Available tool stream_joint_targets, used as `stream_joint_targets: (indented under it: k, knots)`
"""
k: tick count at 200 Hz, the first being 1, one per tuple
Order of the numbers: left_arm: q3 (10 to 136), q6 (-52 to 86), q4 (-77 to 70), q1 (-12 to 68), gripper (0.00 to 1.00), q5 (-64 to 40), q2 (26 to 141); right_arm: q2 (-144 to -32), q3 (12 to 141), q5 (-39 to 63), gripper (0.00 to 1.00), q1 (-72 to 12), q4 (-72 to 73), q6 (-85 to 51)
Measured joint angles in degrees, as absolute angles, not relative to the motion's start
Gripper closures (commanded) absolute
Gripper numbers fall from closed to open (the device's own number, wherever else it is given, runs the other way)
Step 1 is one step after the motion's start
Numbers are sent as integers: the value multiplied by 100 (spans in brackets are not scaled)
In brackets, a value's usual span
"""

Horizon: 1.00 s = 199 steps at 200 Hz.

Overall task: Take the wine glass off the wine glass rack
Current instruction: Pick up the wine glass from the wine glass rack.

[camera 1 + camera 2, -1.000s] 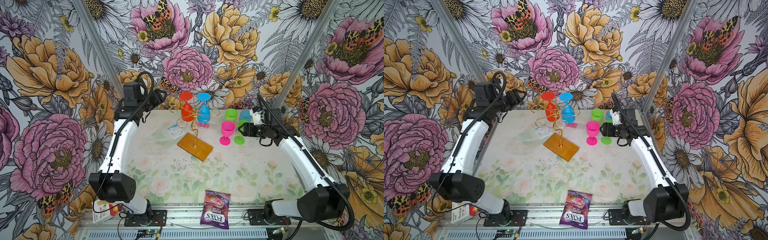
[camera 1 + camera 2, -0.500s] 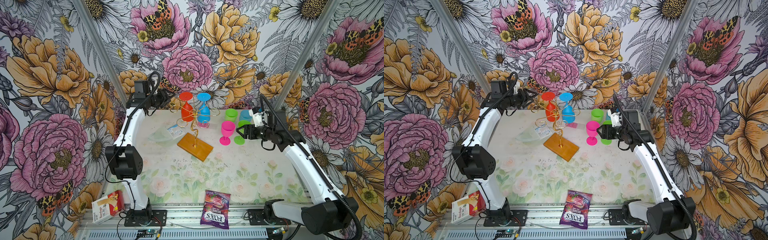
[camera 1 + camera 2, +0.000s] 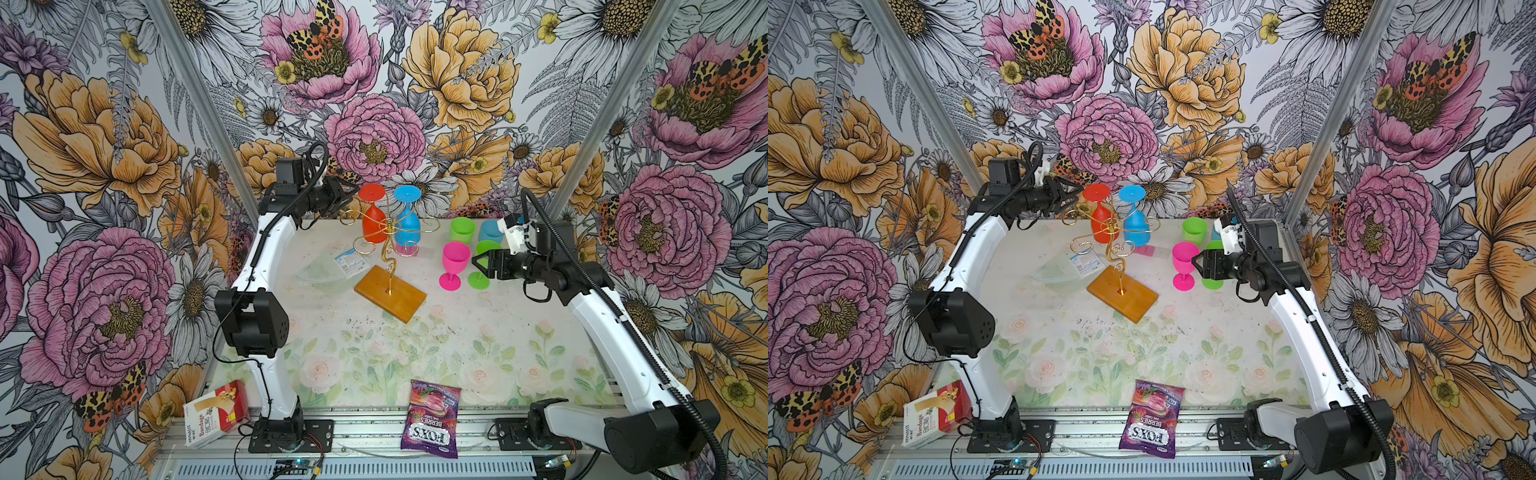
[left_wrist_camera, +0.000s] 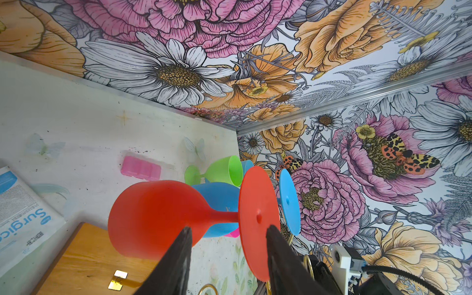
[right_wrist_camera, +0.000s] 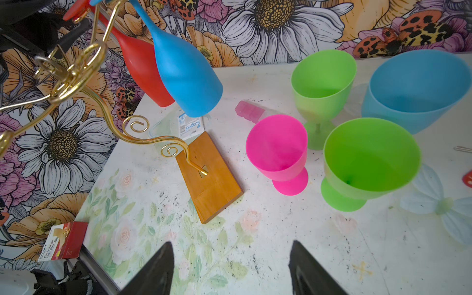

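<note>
- left gripper [image 4: 227,229]: jaws spread, just short of the red wine glass [image 4: 163,217], the stem not yet between them; no contact visible, nothing pinched
- red wine glass hangs upside down on the wine glass rack [image 3: 390,249], foot up on a gold scroll arm at the back of the table [image 3: 415,353]; blue wine glass [image 3: 407,226] hangs just beside it
- right gripper [image 5: 229,255]: spread and empty, well above the table, near the pink glass [image 3: 455,259] and a green glass [image 3: 478,281]
- risk: pulling straight down catches the foot disc on the wire, and the rack could tip or drag, since nothing holds its wooden base [image 3: 390,293]
- risk: the stem is thin and looks smooth, so a shallow pinch could slip and drop the glass onto the table
- risk: a swinging red bowl could knock the blue wine glass, as the two nearly touch
- in the way: scroll arms curl close to the left jaws; the foot likely has to slide out along the arm's open end
- around: second green glass [image 3: 462,230], light blue cup [image 5: 419,84], surgical packet [image 3: 352,264], pink pill box [image 4: 140,168]; candy bag [image 3: 430,419] and bandage box [image 3: 216,411] at the front edge, well apart from the rack
</note>
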<state>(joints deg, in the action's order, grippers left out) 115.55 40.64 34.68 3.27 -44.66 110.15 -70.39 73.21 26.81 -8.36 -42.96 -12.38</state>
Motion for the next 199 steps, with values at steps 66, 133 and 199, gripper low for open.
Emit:
stream_joint_targets:
  k: [66, 133, 199]
  knots:
    - [11585, 4101, 3465, 447, 62, -4552, 11048, -7002, 7216, 2665, 28, -836, -4294, -1256]
    - [11622, 4187, 3468, 504, 76, -4600, 11091, -6917, 7063, 2661, 28, -836, -4278, -1282]
    - [11629, 4215, 3441, 504, 89, -4613, 11091, -6906, 7059, 2659, 28, -836, -4272, -1299]
